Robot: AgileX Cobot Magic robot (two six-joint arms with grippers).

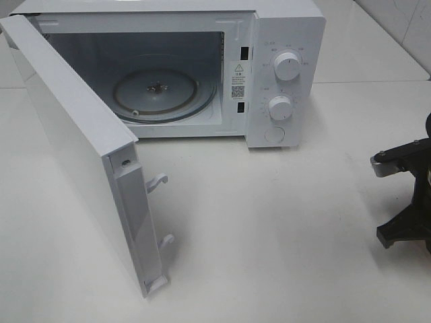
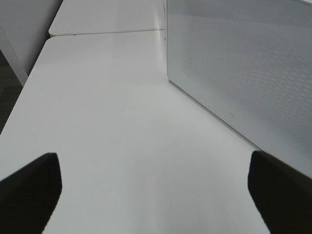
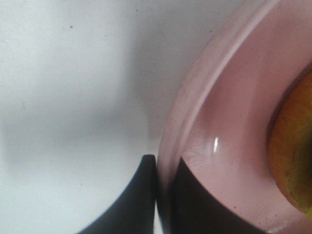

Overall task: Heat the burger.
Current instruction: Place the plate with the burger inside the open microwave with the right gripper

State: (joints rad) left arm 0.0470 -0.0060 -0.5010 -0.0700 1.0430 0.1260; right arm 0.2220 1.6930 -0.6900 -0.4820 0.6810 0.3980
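The right jaws are pinched shut on the rim of the pink plate (image 3: pixel 187 105), one inside and one outside, likely so the food is carried untouched. The burger (image 3: pixel 292 146) sits on that plate just past the grip, well apart from the microwave (image 1: pixel 283 40), whose door (image 1: pixel 74 148) stands open. The left jaws gape wide over the bench (image 2: pixel 122 122), holding nothing.

A white table (image 1: pixel 269 222) butts against a second white top (image 1: pixel 377 54) behind it, a thin seam between them. Pale tiles (image 1: pixel 411 20) lie beyond it, dark floor (image 2: pixel 7 92) alongside; the light is soft and even.
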